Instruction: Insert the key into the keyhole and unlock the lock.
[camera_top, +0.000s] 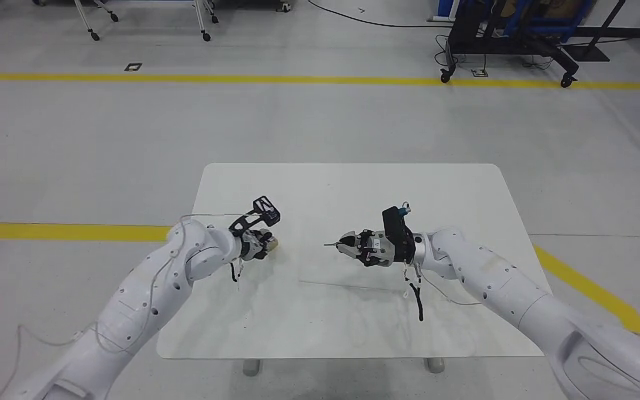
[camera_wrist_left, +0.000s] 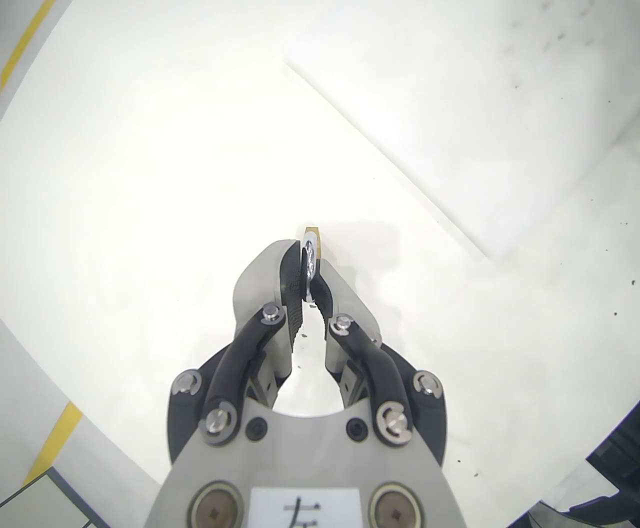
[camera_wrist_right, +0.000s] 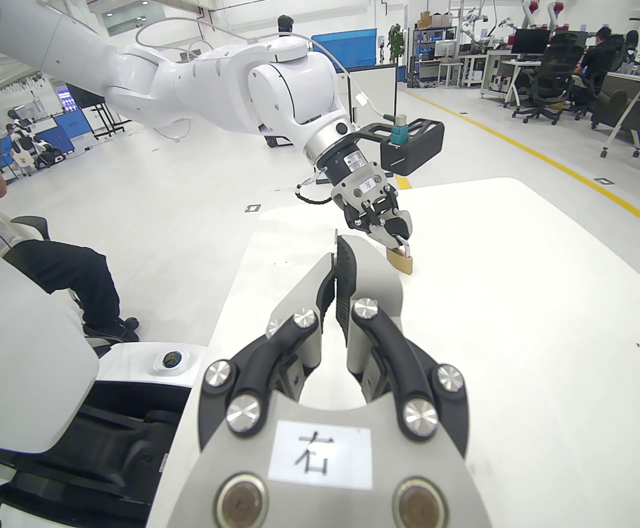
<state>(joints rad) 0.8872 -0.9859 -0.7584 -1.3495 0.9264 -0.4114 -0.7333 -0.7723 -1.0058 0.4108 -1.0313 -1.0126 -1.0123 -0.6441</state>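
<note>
At the left of a white desk (camera_top: 450, 200), the left gripper (camera_top: 266, 243) is pinched shut on the silver shackle (camera_wrist_left: 309, 262) of a small brass padlock (camera_wrist_right: 401, 260). The padlock's body hangs below the fingertips, close to the desk surface; whether it touches cannot be told. A stretch of bare desk separates it from the other arm.

To the right, the right gripper (camera_top: 347, 243) is closed narrowly on the key (camera_top: 331, 244). Its thin blade sticks out past the fingertips and points left toward the padlock. Key and padlock are well apart and the key is clearly higher. The keyhole cannot be made out.

The step in hand appears to be picking up the padlock. The left arm will likely need to turn the padlock so the keyhole face meets the blade. The blade's line and flat should match the slot before the gap closes. A slow, straight approach seems wise, since a padlock held only by its shackle could swing when pushed.
</note>
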